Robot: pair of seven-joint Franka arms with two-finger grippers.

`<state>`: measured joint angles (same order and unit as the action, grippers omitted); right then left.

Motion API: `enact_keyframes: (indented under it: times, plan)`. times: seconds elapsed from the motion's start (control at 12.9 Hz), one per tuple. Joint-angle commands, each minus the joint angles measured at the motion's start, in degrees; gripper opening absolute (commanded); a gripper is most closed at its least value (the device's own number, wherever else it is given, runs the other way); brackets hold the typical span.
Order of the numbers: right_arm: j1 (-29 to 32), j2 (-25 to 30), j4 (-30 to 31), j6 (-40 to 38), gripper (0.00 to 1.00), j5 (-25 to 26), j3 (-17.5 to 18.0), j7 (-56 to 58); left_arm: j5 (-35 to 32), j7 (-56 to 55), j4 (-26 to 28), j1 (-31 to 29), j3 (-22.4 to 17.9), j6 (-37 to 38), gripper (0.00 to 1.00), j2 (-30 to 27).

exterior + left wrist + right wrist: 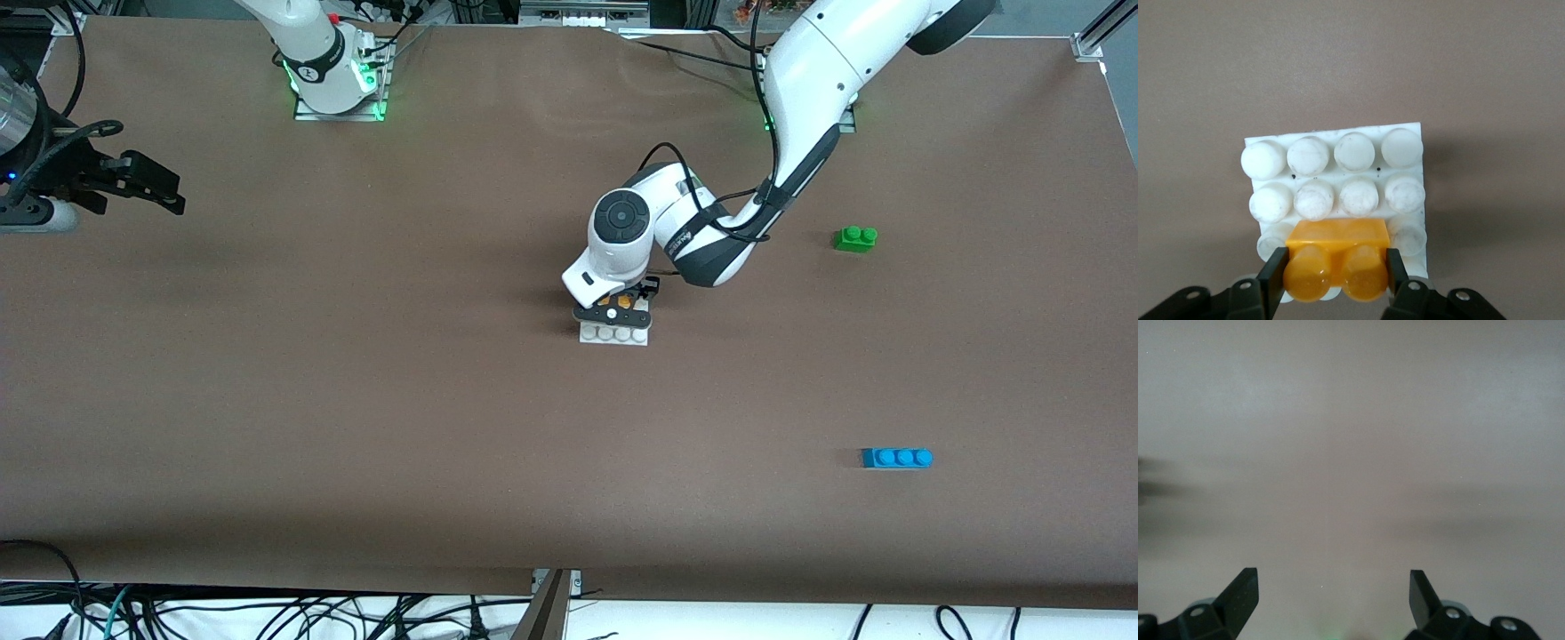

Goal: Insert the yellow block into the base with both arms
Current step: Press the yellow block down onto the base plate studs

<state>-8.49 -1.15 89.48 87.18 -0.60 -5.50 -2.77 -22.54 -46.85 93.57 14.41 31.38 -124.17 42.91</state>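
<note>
1. Nearest the camera lay a blue brick (896, 458), nearer the camera than the base (613, 334) and toward the left arm's end of the table; it played no part in the job.
2. Mid-table sat the base, a white studded plate, flat on the brown table (356, 400).
3. Over the base hung the left gripper (1335, 275), its fingers (1273, 272) closed on the short ends of the yellow block (1337, 257), studs facing the wrist camera.
4. From the left wrist view, the block sat over the base's edge rows; whether it already touched the studs or was pressed home could not be told.
5. Away from the base, at the right arm's end of the table, the right gripper (147, 185) waited, its fingers (1241, 593) spread wide and holding nothing.
6. A green brick (855, 237) rested farther from the camera than the base, toward the left arm's end, untouched.
7. Judged as a handling matter, the block looked light, rigid and smooth-sided, so it could slip or tilt under a push; gripping it low on its two short ends, as here, seemed right.
8. Seating it would likely need a straight press, with the light base held so it could not slide or tip.
</note>
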Motion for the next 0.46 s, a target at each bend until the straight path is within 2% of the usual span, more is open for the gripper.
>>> enact_keyframes:
  times: [0.0, 0.15, 0.23, 0.31, 0.39]
  plan:
    - [0.14, -0.43, -1.23, -0.25, 1.0, 0.34, 0.14, -0.74, -1.72, 0.26, -0.67, 0.62, -0.27, 0.33, 0.2, 0.59]
    - [0.23, -0.43, -1.23, -0.25, 1.0, 0.34, 0.14, -0.74, -1.81, 0.26, -0.59, 0.62, -0.27, 0.33, 0.22, 0.59]
    - [0.23, -0.43, -1.15, -0.25, 1.0, 0.34, 0.14, -0.74, -1.72, 0.18, -0.59, 0.62, -0.27, 0.33, 0.26, 0.59]
    - [0.23, -0.43, -1.23, -0.25, 1.0, 0.34, 0.14, -0.74, -1.72, 0.0, -0.59, 0.62, -0.27, 0.33, 0.43, 0.59]
    - [0.23, -0.43, -1.23, -0.25, 1.0, 0.34, 0.14, -0.74, -1.72, -1.04, -0.59, 0.62, -0.27, 0.42, 0.99, 0.59]
